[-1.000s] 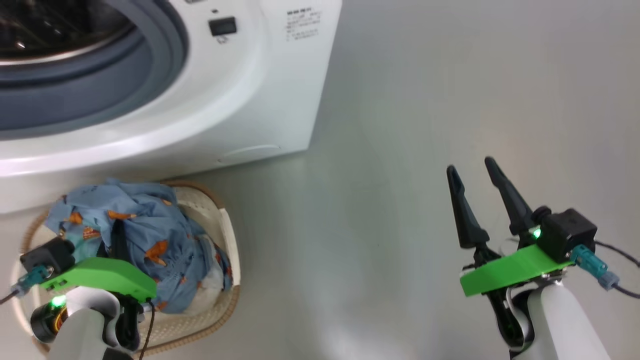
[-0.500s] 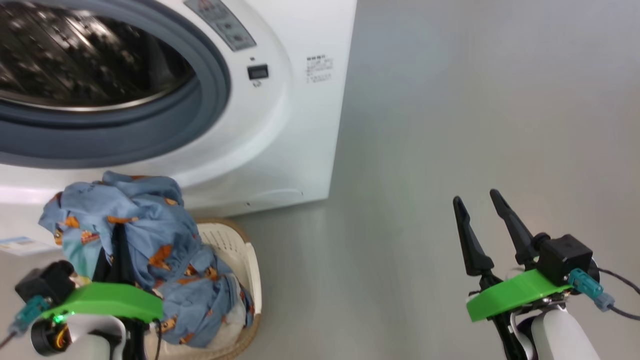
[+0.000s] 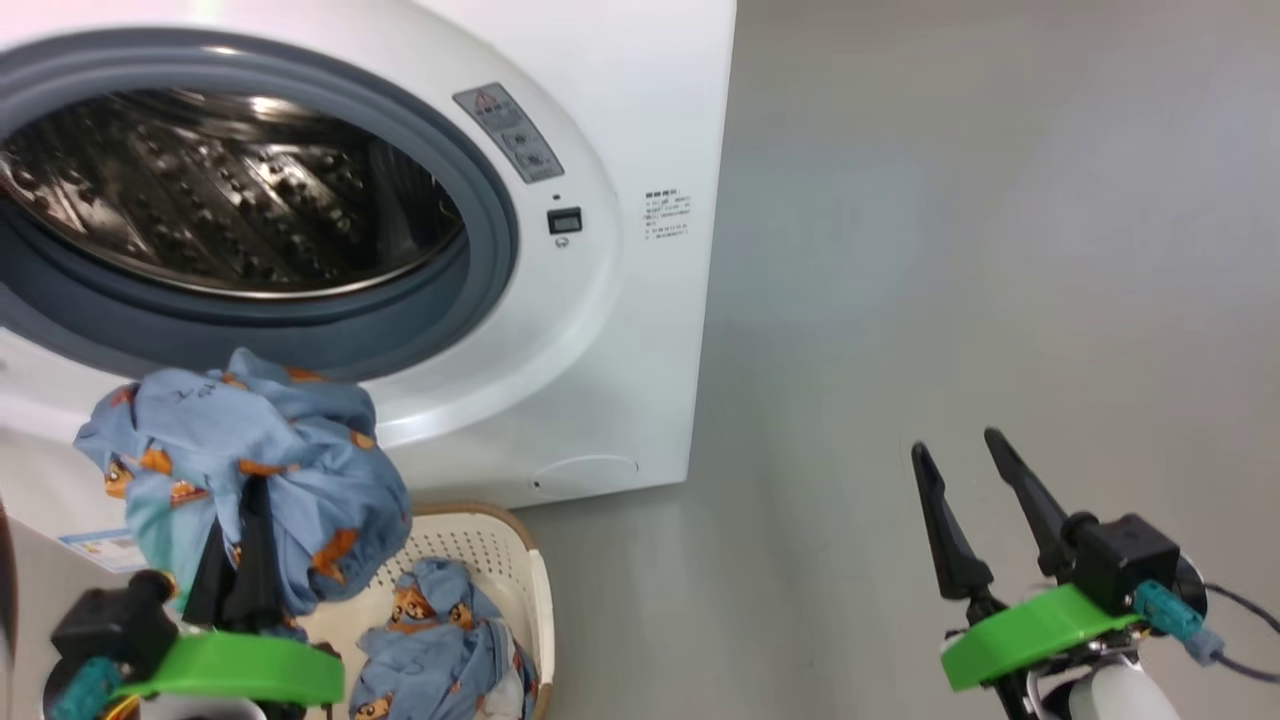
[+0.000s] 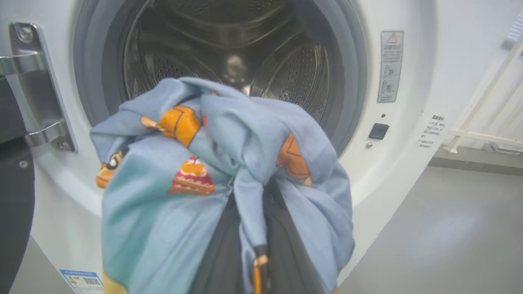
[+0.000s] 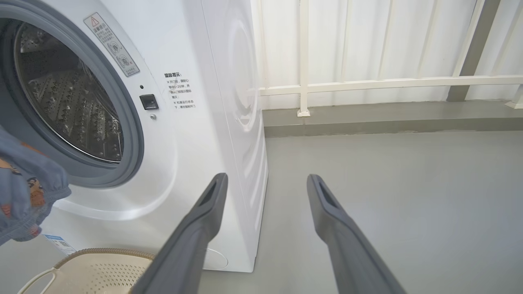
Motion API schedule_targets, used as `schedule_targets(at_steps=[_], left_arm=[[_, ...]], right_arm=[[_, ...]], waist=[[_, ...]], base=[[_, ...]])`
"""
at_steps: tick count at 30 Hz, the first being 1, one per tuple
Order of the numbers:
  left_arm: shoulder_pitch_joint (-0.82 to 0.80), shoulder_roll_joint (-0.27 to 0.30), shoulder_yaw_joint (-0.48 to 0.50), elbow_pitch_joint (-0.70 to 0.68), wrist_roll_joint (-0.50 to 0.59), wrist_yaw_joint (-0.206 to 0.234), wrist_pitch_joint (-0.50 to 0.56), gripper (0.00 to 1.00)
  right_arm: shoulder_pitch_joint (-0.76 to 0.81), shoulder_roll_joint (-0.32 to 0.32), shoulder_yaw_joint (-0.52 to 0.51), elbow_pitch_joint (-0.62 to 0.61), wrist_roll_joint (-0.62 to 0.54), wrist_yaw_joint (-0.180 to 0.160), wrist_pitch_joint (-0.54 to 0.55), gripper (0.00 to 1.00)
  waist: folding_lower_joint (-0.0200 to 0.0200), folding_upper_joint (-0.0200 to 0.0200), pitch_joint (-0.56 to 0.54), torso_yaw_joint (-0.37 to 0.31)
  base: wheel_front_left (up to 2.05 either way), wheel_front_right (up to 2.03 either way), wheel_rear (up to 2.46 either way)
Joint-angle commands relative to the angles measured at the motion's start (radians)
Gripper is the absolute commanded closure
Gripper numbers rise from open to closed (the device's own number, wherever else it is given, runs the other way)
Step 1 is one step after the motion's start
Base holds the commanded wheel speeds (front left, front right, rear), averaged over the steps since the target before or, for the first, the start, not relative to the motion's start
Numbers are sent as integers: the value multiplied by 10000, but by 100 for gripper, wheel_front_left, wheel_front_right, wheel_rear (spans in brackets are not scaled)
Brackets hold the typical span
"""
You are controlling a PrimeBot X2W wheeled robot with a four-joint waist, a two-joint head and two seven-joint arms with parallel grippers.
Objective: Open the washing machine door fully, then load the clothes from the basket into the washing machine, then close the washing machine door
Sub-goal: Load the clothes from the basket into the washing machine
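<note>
Washing machine: head view 10 to 12 o'clock, drum mouth uncovered.
Washing machine door: swung aside, dark edge at 9 o'clock in left wrist view.
Basket: on floor at 6 o'clock, against machine front, one garment inside.
Clothes: bundle lifted clear of basket, at drum's lower lip.
Left gripper: 7 o'clock, jaws pinched on clothes.
Right gripper: 4 o'clock, jaws spread wide, holding nothing.

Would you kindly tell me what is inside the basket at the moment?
One crumpled blue garment lies in the basket. Its left part is hidden behind the bundle the left gripper holds up.
</note>
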Motion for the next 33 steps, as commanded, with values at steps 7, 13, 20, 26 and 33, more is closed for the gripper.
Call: schedule_targets(at_steps=[7,13,20,26,33], left_arm=[[836,104,323,-1212,1151,-26,-64,100],[1236,98,194,-1782,1546,143,-64,100],[1665,96,-62,-2117,1797,386,-64,100],[1868,96,-167,-2095,1786,497,-64,100],[1926,96,-267,-2021,1619,583,-64,100]], right_arm=[[370,-82,192,-422,-208,16,-48,0],[539,-82,169,-531,-196,16,-48,0],[707,-98,160,-565,-208,16,-48,0],[833,-84,156,-556,-209,16,-48,0],[899,-68,134,-591,-221,16,-48,0]], waist=[[0,0,-591,-10],[0,0,-809,11],[0,0,-1061,15],[0,0,-1214,36],[0,0,-1177,110]], base=[[0,0,0],[0,0,0],[0,0,0],[0,0,0],[0,0,0]])
